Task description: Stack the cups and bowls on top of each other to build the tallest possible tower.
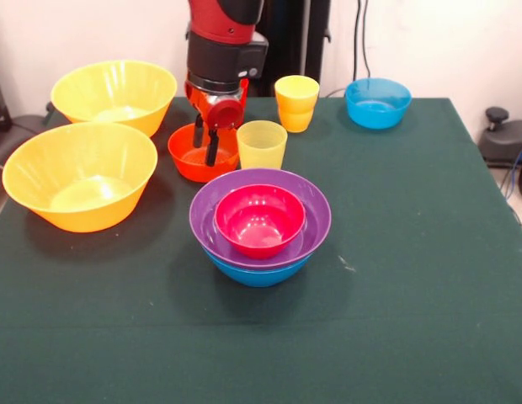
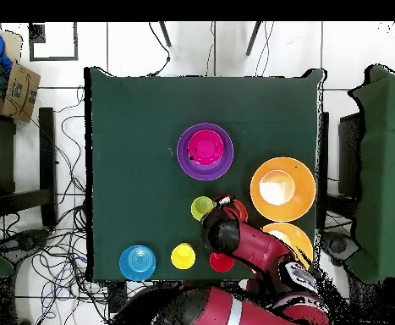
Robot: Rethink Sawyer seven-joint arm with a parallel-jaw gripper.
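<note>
1. Right at the front sits the tower (image 1: 259,225): a pink bowl (image 1: 259,220) inside a purple bowl (image 1: 305,202), and that inside a blue bowl (image 1: 258,273). It is a little nearer the camera than the fingers and to their right.
2. Next, the near big yellow bowl (image 1: 80,175) sits left of the fingers and well apart from them.
3. Then comes the gripper (image 1: 205,141). Its two black fingers (image 1: 212,147) point down wide open, and they hold nothing. They hang over the orange-red bowl (image 1: 185,160), with their tips down inside it. I cannot tell if they touch it.
4. A pale yellow cup (image 1: 262,145) stands just right of the fingers, beside the orange-red bowl.
5. Behind the fingers and to the right stands an orange-yellow cup (image 1: 296,103).
6. The far big yellow bowl (image 1: 114,93) sits to the left of the fingers and a bit behind them.
7. A light-blue bowl (image 1: 377,102) sits far off to the right, near the back edge of the green table (image 1: 429,320).
8. From above, a red cup (image 2: 221,261) shows close beside the arm (image 2: 255,245). The front view shows only a bit of this cup, behind the gripper.
</note>
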